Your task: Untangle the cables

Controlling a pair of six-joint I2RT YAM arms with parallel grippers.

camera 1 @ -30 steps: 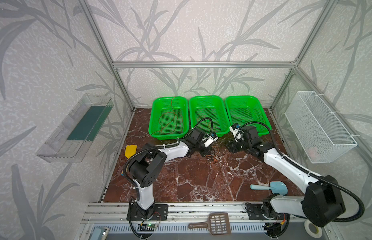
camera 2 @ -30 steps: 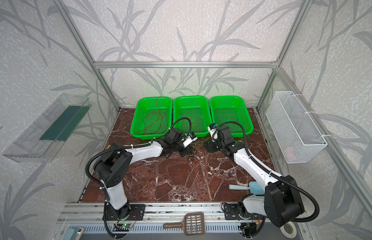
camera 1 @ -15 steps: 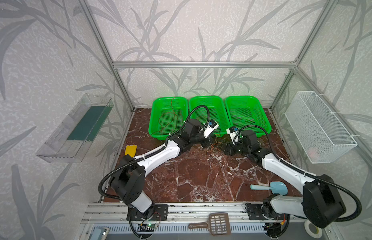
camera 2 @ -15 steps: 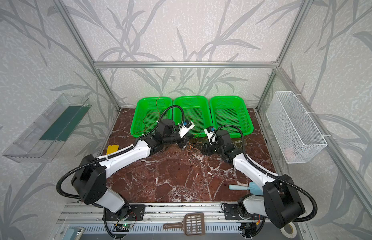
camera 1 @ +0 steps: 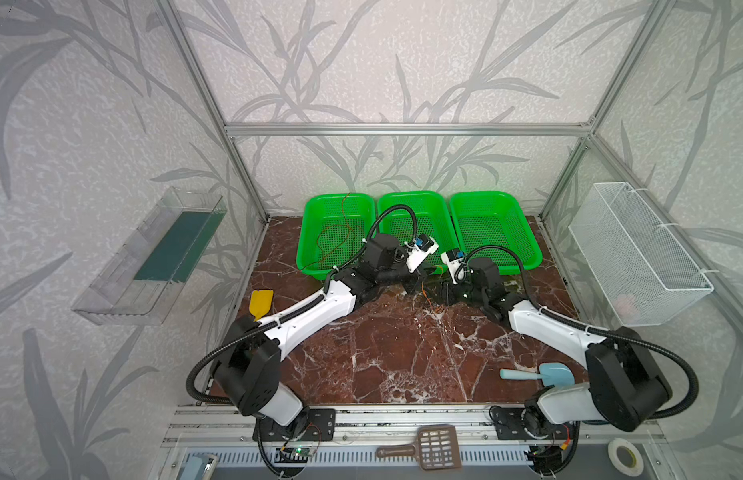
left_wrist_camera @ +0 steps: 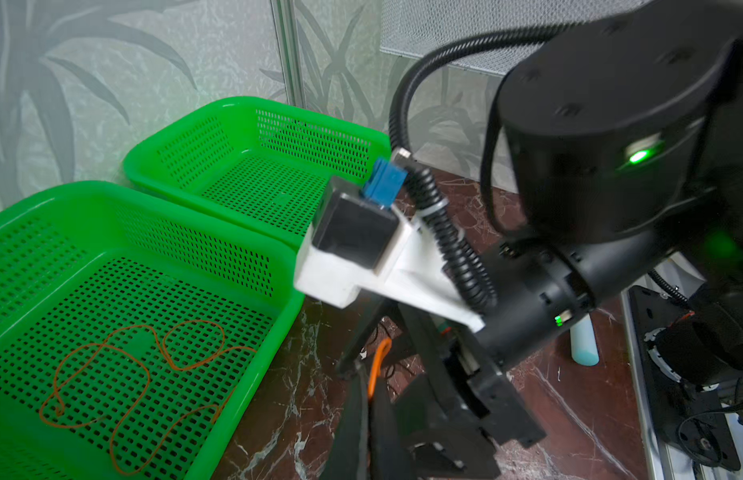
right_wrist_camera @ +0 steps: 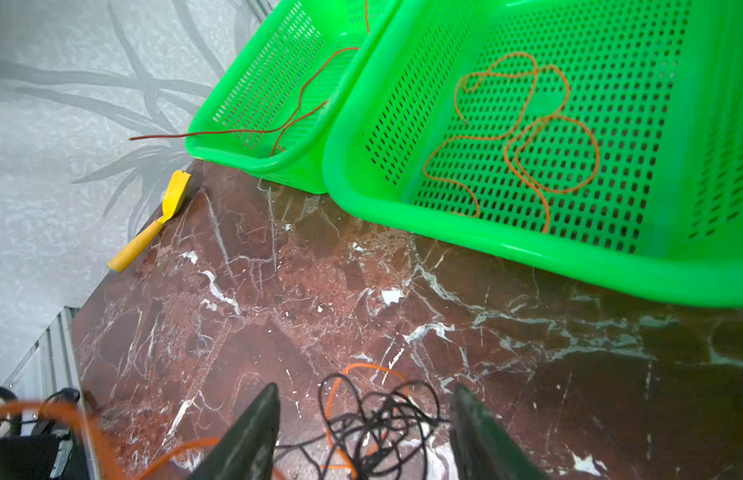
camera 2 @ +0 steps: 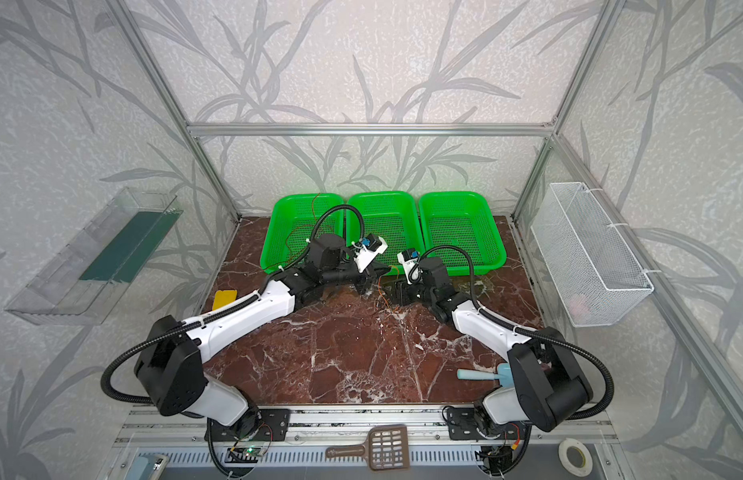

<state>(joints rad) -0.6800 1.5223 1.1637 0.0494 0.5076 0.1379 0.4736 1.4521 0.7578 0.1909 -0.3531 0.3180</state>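
Right now my left gripper [left_wrist_camera: 367, 390] is pressed together, pinching the orange cable [left_wrist_camera: 380, 357] just near of the middle basket [right_wrist_camera: 486, 244]. My right gripper [right_wrist_camera: 364, 390] stands spread astride the black cable [right_wrist_camera: 386, 419] hanging bunched above the table [right_wrist_camera: 278, 291]. A red-brown cable [right_wrist_camera: 303, 91] lies in the far-left basket [right_wrist_camera: 253, 162].

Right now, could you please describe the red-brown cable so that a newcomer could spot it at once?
Three green baskets stand in a row along the back wall. In the leftmost basket lies a thin red-brown cable. Unlike the orange cable coiled inside the middle basket, it pokes out over the rim.
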